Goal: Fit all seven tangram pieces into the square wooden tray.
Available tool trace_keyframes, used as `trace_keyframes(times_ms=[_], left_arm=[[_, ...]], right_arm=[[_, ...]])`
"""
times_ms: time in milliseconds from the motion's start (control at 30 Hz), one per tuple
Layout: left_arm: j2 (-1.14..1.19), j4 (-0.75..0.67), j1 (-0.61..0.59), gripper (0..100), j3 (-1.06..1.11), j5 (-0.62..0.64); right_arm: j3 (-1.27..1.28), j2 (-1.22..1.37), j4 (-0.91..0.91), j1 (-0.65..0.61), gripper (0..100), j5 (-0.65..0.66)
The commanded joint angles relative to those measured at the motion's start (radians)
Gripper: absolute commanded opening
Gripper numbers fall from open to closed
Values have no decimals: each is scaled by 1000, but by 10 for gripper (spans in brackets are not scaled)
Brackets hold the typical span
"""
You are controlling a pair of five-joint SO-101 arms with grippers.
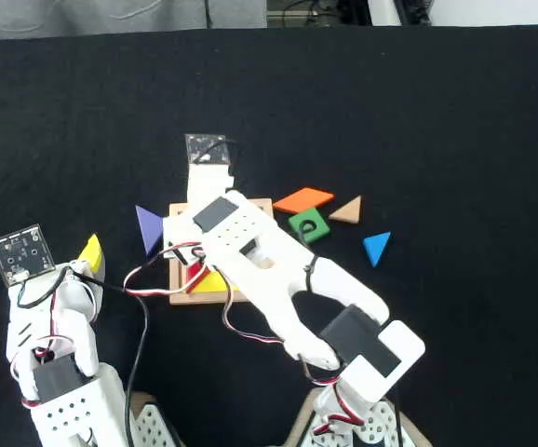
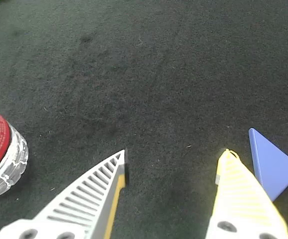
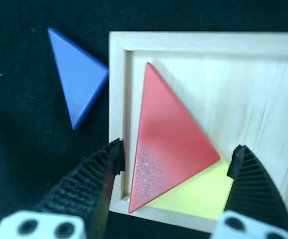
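Overhead, the wooden tray [image 1: 204, 298] sits centre, loose pieces [image 1: 303, 199] at its three o'clock. My left gripper [image 2: 175, 153] gapes empty. My right gripper [image 3: 179, 146], wide and empty, straddles the red triangle [image 3: 159, 124] inside; closing could snag the tray wall.

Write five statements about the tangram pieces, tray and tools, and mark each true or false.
1. The red triangle lies inside the tray. True.
2. The green square is in the tray. False: it lies on the table outside it.
3. The right tool is open over the red triangle. True.
4. The left tool grips the large blue triangle. False: it is open and empty; the triangle lies beside it.
5. A yellow piece lies in the tray. True.
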Motion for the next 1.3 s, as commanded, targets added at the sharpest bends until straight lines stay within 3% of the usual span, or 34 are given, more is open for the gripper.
trace_keyframes(times_ms=[0, 167, 267, 400, 1267], left_arm=[[-9, -18, 15, 288, -4, 5], [-9, -18, 15, 288, -4, 5], [-9, -18, 15, 288, -4, 5], [-9, -18, 15, 288, -2, 5], [-9, -18, 15, 288, -2, 5]], right_arm=[[-70, -18, 98, 52, 260, 137], [-170, -8, 265, 81, 5, 233], [-145, -7, 253, 110, 46, 262], [-122, -7, 249, 127, 10, 298], [-130, 136, 252, 183, 12, 301]])
